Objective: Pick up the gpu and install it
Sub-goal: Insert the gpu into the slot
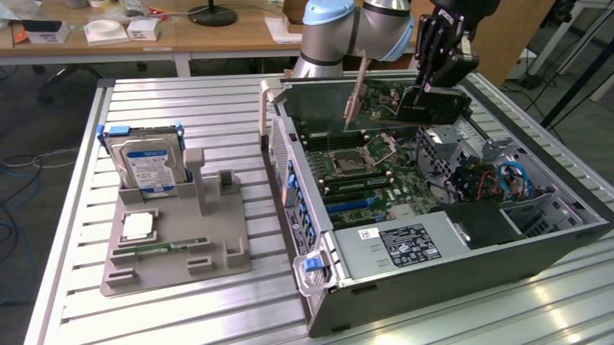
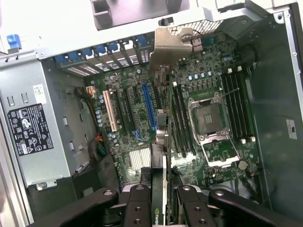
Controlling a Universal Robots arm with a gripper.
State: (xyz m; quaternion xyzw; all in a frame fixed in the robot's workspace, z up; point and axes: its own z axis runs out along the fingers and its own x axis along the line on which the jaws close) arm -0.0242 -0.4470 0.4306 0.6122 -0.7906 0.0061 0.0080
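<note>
The place is a robotics lab or technical workshop. A robot arm (image 1: 360, 29) stands at a work table (image 1: 192, 93) made of ribbed aluminium profiles. On it lies an open computer case (image 1: 441, 208) and a grey fixture (image 1: 182, 244) holding a hard drive (image 1: 144, 162). Behind are wooden desks (image 1: 192, 32) with small boxes, and cables (image 1: 19, 187) lie on the floor.

Open computer case (image 1: 537, 248), free room above motherboard (image 2: 142, 113); power supply (image 1: 398, 248) and case walls around.
</note>
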